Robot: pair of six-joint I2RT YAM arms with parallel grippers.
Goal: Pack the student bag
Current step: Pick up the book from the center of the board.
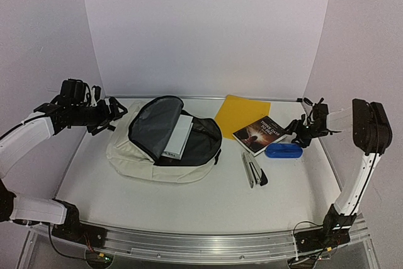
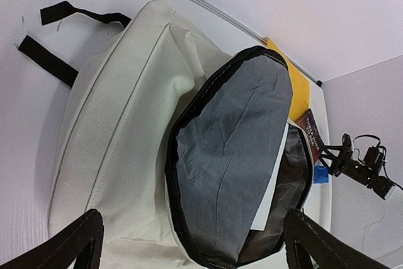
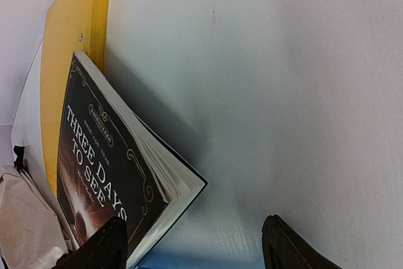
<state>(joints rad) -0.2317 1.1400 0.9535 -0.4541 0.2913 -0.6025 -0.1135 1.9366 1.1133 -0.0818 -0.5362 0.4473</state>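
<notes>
Remote view from my console: the student bag (image 1: 135,149) lies flat on the left half of the white table (image 1: 208,200). Its black-zippered mouth gapes to show the dark grey lining, and a white book (image 1: 178,137) rests partly inside the opening. My left pincer (image 1: 118,115) hangs near the bag's far left end, fingers spread wide and grasping nothing. To the right, a yellow folder (image 1: 236,113) lies flat near the back wall. A dark paperback (image 1: 259,135) titled "Three Days to See" overlaps the folder's near corner. A blue case (image 1: 283,150) sits just beside the paperback's near right edge, and a slim silver-and-black tool (image 1: 254,171) lies nearer to me, apart from both. My right pincer (image 1: 295,132) sits at the paperback's right side above the blue case, released, its fingers apart. The wrist camera shows the book's corner between them, but I cannot tell whether either finger touches the book.
</notes>
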